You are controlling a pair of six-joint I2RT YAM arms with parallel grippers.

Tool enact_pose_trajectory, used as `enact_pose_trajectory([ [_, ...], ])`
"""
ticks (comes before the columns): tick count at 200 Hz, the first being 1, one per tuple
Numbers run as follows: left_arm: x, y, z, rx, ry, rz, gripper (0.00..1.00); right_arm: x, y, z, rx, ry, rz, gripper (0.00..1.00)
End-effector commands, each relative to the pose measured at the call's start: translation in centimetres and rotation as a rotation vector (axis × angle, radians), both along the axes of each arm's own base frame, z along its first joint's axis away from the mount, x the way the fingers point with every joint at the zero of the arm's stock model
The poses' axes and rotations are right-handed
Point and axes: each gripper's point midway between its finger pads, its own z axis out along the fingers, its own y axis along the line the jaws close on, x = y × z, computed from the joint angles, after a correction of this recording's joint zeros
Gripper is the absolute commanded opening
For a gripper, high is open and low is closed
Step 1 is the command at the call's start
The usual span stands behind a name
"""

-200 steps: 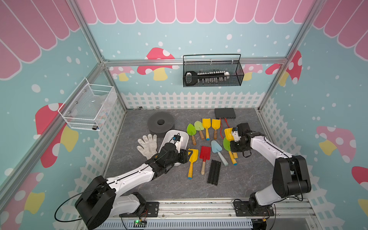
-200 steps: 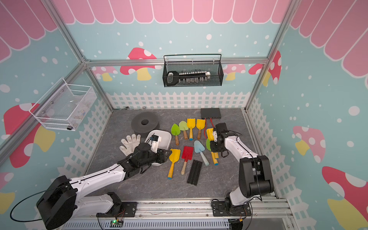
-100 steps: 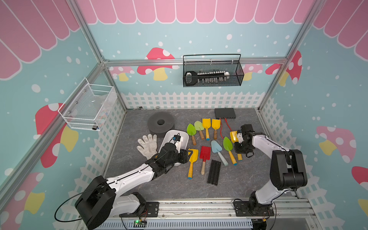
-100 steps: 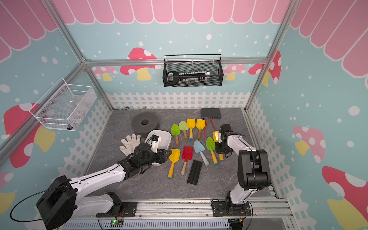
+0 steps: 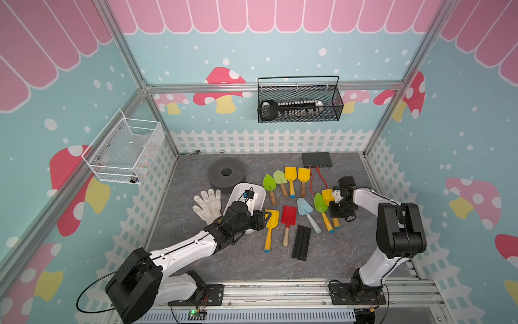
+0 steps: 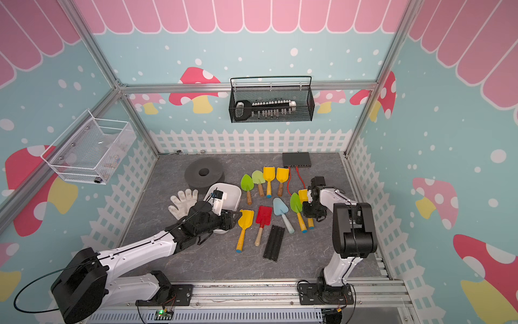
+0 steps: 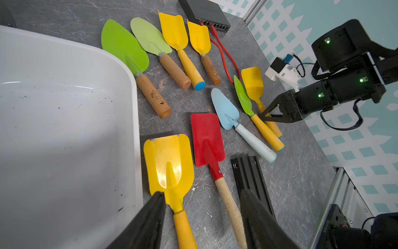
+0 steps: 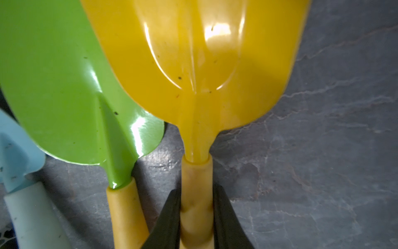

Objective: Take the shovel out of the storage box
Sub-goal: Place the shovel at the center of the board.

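While right gripper [image 8: 196, 189] is lowering: yellow shovel [image 8: 193, 64] is settling beside green trowel [image 8: 64, 86], fingers clenching its handle.
Left gripper [image 7: 202, 193]: hanging released.
Storage box [image 7: 64, 129]: lying empty, task nearly finishing.

Shovels [image 5: 288, 216], storage box [image 5: 260, 193], glove [image 5: 208, 202] on tabletop [image 5: 252, 262]

1. The storage box [image 7: 64, 129] is white, flecked with dark specks inside.
2. The floor [image 5: 350, 252] is grey with pale marble veining.
3. The walls [image 5: 280, 42] are pale teal with white dots and red-and-yellow mushrooms, a pink scalloped band above and a white picket fence below.
4. The glossy yellow shovel [image 8: 193, 64] and the green trowel [image 8: 64, 86] have yellow handles; the blue trowel [image 7: 226, 107] is pale throughout.
5. The red shovel [image 7: 206, 138] has a pale wooden handle.
6. The glove [image 5: 208, 203] is white, the foam ring [image 5: 215, 179] dark grey.
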Motion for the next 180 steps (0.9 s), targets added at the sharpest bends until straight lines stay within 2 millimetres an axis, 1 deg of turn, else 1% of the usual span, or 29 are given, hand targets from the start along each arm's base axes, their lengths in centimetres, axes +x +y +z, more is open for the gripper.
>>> enact_pose_trajectory([
  [1,0.1,0.0,1.5,-0.02,-0.023,-0.004,0.59,0.3,-0.1,-0.4,0.008,0.007,-0.009,0.27],
  [40,0.2,0.1,1.6,-0.018,-0.026,0.002,0.59,0.2,-0.3,-0.1,0.0,-0.004,-0.015,0.39],
  [54,0.2,0.3,1.6,-0.013,-0.029,0.007,0.6,0.2,-0.4,0.2,-0.004,-0.017,-0.019,0.42],
  [75,0.3,0.6,1.6,-0.004,-0.037,0.018,0.6,0.2,-0.7,1.3,-0.021,-0.058,-0.031,0.48],
  [99,0.3,0.8,1.7,0.008,-0.049,0.023,0.63,0.2,-1.0,3.2,-0.039,-0.121,-0.042,0.54],
  [120,0.3,1.1,2.0,0.021,-0.065,0.029,0.66,0.2,-1.3,4.9,-0.049,-0.188,-0.051,0.58],
  [151,1.0,2.1,3.2,0.049,-0.108,0.079,0.7,0.5,-1.4,7.8,-0.051,-0.304,-0.056,0.62],
  [180,1.4,3.1,4.4,0.057,-0.148,0.122,0.73,0.7,-0.8,10.4,-0.02,-0.409,-0.041,0.63],
])
